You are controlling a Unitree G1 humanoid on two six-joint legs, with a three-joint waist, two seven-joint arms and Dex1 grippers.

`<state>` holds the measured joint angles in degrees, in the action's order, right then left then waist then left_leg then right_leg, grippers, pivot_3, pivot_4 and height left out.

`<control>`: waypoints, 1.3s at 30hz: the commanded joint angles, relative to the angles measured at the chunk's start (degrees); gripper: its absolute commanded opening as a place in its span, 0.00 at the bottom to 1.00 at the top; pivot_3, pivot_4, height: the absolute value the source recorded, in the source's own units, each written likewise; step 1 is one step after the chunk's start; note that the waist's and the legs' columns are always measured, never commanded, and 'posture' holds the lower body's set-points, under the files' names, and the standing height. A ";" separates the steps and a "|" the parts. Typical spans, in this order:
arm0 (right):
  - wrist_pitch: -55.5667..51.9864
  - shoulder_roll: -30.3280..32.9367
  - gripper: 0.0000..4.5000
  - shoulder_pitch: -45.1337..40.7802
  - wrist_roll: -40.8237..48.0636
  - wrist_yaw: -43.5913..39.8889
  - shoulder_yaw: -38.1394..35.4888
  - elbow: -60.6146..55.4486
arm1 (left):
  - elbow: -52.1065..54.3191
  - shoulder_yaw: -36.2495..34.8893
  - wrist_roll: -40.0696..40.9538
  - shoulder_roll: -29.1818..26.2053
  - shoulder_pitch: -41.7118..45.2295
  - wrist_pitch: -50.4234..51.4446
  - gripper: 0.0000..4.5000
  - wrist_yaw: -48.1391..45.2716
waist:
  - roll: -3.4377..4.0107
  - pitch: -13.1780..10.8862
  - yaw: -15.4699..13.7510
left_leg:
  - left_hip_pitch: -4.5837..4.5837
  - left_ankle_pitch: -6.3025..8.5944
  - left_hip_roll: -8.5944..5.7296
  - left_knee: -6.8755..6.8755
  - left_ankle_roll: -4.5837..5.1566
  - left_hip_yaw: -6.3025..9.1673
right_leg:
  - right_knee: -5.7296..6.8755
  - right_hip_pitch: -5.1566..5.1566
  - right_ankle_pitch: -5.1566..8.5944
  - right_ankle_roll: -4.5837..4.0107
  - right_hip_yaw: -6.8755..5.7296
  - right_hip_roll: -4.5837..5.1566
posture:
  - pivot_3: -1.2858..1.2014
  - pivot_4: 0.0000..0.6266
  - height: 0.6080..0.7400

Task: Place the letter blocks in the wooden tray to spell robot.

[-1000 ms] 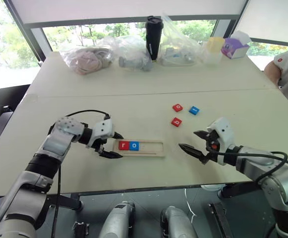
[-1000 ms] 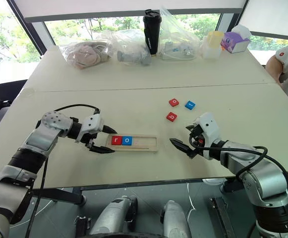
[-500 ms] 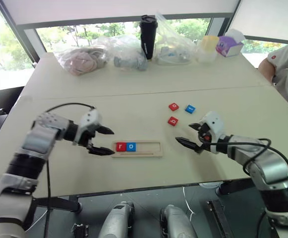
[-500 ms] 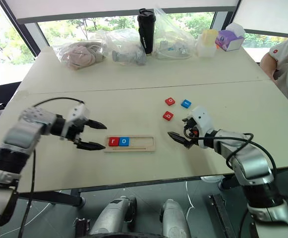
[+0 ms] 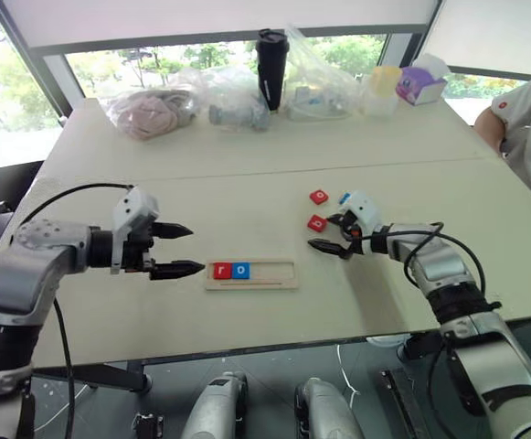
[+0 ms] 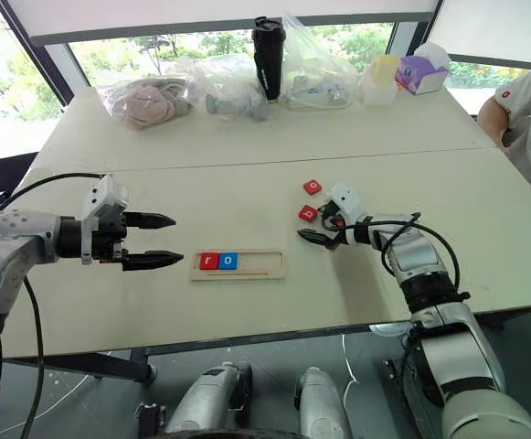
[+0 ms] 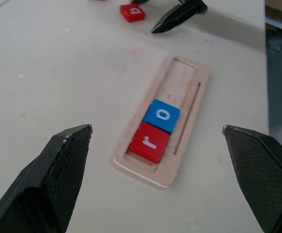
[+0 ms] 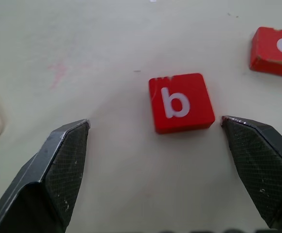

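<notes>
the left gripper [image 5: 175, 250] is hanging with its fingers apart and empty, just left of the tray [image 5: 283, 273]. the tray is lying near the table's [image 5: 201, 192] front edge, holding two blocks at its left end: a red r [image 5: 222, 270] touching a blue o [image 5: 241, 270], leaving three spaces free. right of the tray, the right gripper [image 5: 328, 234] is also standing wide and empty, its fingers straddling the red b [image 8: 181, 102] without touching it. to do this step well, it is looking wise to lower squarely, centre the b between the fingers, then close. i am counting five blocks: two in the tray, three loose, namely the b, a red o [image 5: 319, 197] and a blue block [image 5: 344, 197] half hidden behind the gripper.
</notes>
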<state>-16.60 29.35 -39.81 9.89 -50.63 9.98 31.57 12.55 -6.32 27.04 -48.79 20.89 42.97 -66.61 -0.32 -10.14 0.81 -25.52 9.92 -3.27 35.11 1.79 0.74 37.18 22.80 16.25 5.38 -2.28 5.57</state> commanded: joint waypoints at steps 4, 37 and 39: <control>5.15 -2.69 0.57 -3.65 -2.54 -0.51 -0.88 6.65 | 4.94 -3.02 2.67 -0.71 -2.61 1.44 1.00 4.36 | 0.01 0.00 0.06 | 0.11 0.02 0.00 -0.06 -0.05 -0.03 | 0.00 0.07 0.00 -0.01 0.04 0.00 | 0.52 0.24 1.00; -68.83 -28.95 0.51 29.05 0.08 49.54 -18.53 -77.91 | 4.93 7.33 2.04 0.90 -0.25 -3.97 1.00 5.30 | 0.18 -0.01 -0.10 | 0.07 0.00 -0.01 -0.73 -0.13 -0.45 | -0.14 0.66 0.08 -0.24 0.56 0.03 | 0.52 0.24 1.00; -68.38 -27.49 0.72 28.87 0.38 48.48 -19.44 -77.64 | 4.88 7.30 1.92 0.95 -0.51 -4.18 1.00 5.32 | 0.18 -0.01 -0.09 | 0.07 0.00 0.00 -0.77 -0.13 -0.45 | -0.13 0.68 0.08 -0.24 0.56 0.02 | 0.52 0.24 1.00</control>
<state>-85.35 1.05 -10.81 10.03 -1.57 -8.54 -44.54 16.85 1.41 29.16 -47.34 19.99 39.62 -61.08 -0.15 -10.15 0.72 -25.45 9.92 -3.28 34.33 1.66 0.29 37.05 23.48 16.33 5.14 -1.72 5.59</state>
